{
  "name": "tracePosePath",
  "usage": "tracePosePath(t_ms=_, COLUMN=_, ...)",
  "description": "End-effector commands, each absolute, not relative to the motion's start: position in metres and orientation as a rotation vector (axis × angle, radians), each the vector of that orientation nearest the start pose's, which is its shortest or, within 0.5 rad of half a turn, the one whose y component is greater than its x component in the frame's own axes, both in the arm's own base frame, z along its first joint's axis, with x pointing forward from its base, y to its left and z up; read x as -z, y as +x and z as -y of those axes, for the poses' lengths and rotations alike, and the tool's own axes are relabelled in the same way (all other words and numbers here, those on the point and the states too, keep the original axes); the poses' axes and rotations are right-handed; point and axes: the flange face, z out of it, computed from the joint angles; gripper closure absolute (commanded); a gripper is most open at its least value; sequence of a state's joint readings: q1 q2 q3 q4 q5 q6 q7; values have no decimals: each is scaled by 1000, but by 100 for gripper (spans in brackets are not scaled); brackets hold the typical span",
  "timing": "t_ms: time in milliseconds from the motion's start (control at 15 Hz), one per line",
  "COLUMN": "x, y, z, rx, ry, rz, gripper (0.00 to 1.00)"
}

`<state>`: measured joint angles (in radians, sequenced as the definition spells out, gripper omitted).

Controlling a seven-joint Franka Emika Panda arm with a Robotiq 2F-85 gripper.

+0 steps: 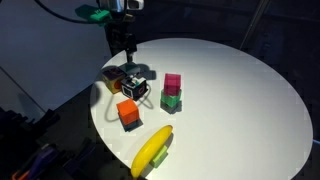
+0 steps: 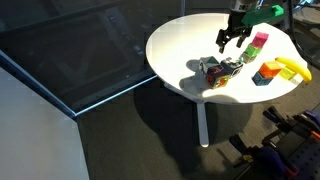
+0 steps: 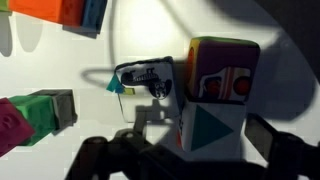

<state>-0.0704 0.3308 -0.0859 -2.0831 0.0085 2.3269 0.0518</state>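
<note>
My gripper (image 1: 122, 47) hangs open above the left part of a round white table (image 1: 240, 90), empty and apart from everything. It also shows in an exterior view (image 2: 232, 40). Directly under it lies a multi-coloured toy box (image 1: 134, 86) with a small black object beside it. In the wrist view the box (image 3: 215, 95) shows a teal triangle face and sits between my two dark fingers (image 3: 190, 150). The black object (image 3: 148, 80) lies to its left.
A pink block stacked on a green block (image 1: 172, 91) stands next to the box. An orange block (image 1: 128, 114) and a banana (image 1: 152, 150) lie near the table's edge. The floor around is dark.
</note>
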Motion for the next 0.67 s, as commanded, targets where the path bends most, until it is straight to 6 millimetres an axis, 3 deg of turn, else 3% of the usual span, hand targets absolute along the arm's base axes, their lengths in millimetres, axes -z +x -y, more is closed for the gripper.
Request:
tracePosePath(t_ms=0, x=-248, y=553, z=79, rx=-82, ry=-3149, rz=-341, gripper=0)
tracePosePath(t_ms=600, x=-236, y=550, z=60, rx=-94, ry=-3144, rz=-511, gripper=0)
